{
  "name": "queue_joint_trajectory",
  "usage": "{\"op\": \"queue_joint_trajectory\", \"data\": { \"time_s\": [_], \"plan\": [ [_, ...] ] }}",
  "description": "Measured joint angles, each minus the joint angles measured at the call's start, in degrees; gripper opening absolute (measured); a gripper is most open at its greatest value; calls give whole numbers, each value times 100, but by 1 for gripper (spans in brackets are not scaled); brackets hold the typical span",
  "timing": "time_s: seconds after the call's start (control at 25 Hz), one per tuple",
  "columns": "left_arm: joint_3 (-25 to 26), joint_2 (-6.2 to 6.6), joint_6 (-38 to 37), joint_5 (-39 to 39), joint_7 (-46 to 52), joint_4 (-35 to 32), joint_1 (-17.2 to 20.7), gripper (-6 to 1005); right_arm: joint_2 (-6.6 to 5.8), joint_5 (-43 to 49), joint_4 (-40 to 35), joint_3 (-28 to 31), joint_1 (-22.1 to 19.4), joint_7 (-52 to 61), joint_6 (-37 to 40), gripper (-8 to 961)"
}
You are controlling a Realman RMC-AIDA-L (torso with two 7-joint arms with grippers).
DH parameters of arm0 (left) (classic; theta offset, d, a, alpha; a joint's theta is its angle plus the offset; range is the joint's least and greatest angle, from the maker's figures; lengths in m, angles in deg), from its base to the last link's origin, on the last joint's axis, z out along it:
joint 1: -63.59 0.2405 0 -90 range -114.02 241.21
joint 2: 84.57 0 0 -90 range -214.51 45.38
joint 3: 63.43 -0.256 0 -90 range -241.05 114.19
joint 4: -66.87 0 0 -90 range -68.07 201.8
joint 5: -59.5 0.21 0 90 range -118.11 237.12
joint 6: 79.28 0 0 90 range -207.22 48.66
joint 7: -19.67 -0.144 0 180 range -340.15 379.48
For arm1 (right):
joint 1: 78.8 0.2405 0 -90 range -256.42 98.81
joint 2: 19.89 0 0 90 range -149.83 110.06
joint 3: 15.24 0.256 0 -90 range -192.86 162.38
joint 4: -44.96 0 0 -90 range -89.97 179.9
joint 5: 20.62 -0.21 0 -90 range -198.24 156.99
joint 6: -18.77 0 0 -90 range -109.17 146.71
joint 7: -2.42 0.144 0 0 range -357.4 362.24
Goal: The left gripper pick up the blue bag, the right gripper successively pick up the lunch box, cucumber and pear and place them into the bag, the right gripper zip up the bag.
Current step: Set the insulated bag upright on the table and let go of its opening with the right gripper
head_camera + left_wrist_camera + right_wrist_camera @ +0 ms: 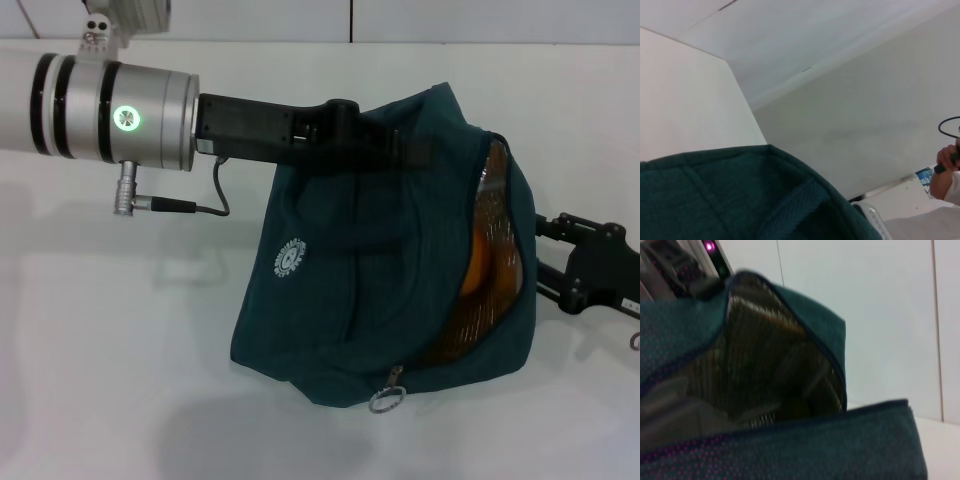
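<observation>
The blue bag [350,290] hangs above the white table, held up by its top strap. My left gripper [395,150] is shut on that strap, at the end of the silver arm with the green light. The bag's mouth [492,265] faces right and gapes, showing something orange inside; I cannot tell if it is lining or fruit. My right gripper [545,258] sits just right of the mouth, fingers spread, tips partly behind the bag's edge. The right wrist view looks into the ribbed interior [775,370]. Lunch box, cucumber and pear are out of view.
A metal zip-pull ring [387,399] dangles at the bag's lower edge. The white table [110,350] lies below, with a white wall behind. In the left wrist view, only the bag's fabric [730,195] and the wall show, with a person's arm [942,177] far off.
</observation>
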Motion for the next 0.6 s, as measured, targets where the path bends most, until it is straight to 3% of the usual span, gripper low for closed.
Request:
{"op": "queue_joint_trajectory", "data": {
  "time_s": [0.08, 0.32, 0.6],
  "plan": [
    [1, 2, 0, 0, -14, 6, -2, 67, -3, -83, -5, 8, -16, 0, 70, 653],
    [2, 9, 0, -19, -34, 10, 42, 67, -10, -505, -42, 6, -199, -30, 114, 449],
    [4, 15, -18, -33, -42, 14, 65, 67, -21, -567, -51, -26, -231, -34, 74, 120]
  ]
}}
